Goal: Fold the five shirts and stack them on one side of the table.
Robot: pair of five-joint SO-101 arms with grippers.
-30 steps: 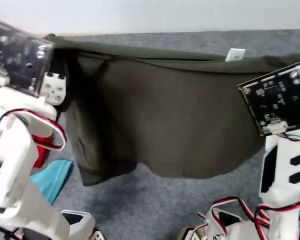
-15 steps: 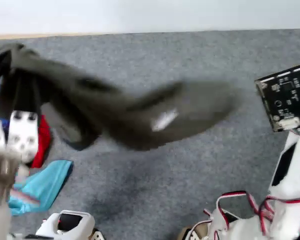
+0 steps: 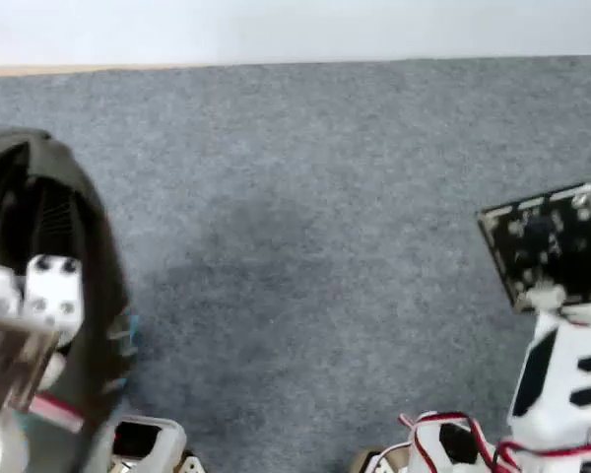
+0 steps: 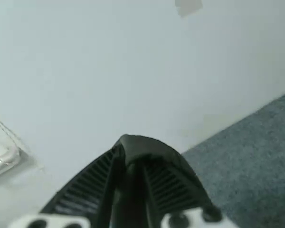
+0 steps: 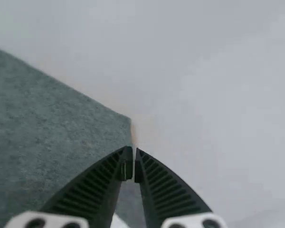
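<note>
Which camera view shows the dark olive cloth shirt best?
The high view: the dark olive cloth shirt hangs bunched on the left of the grey felt tabletop. The left wrist view shows a fold of it clamped in the left pincer. The right wrist view faces tabletop and pale wall.

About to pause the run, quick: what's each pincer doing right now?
Left pincer: closed on the dark shirt.
Right pincer: closed, holding nothing.
</note>
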